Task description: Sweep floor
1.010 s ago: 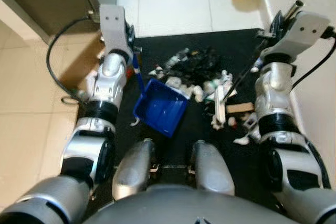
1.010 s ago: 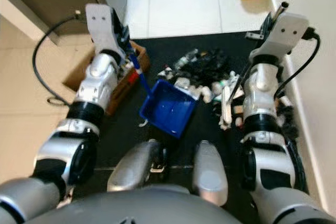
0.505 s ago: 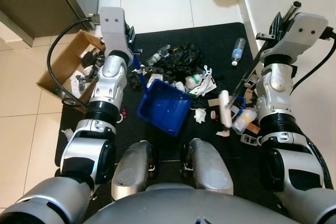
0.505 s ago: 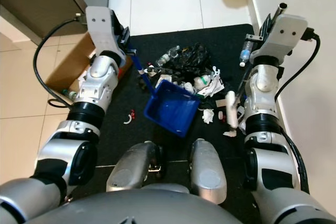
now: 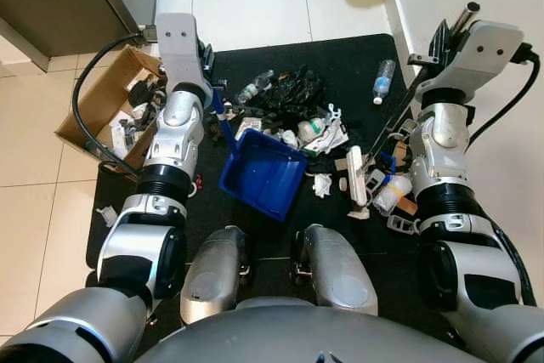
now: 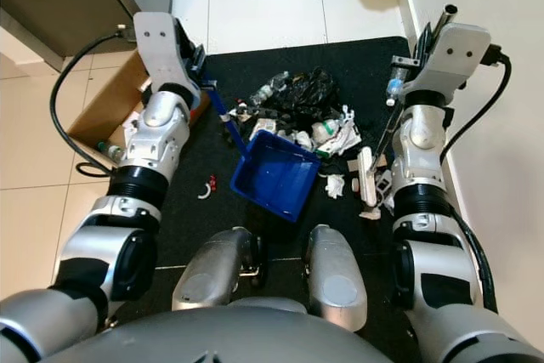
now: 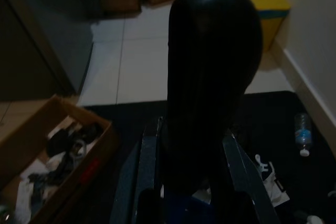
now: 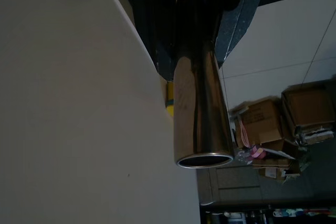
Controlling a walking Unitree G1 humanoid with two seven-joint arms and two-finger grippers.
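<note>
Left gripper [image 5: 206,74] clenched on blue dustpan [image 5: 263,173] handle; right gripper [image 5: 442,40] grasps broom [image 5: 387,138] pole, fingertips hidden. Trash pile [image 5: 297,112] at dustpan's 1 o'clock, partly blurred.

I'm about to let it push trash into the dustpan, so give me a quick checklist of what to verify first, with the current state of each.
1. Blue dustpan on the black mat, beside the trash pile: ok.
2. Left claw holding the dustpan's handle: ok.
3. Broom head down among the litter: ok.
4. Right claw on the broom's metal pole: ok.
5. Stray water bottle gathered with the pile: not ok.
</note>
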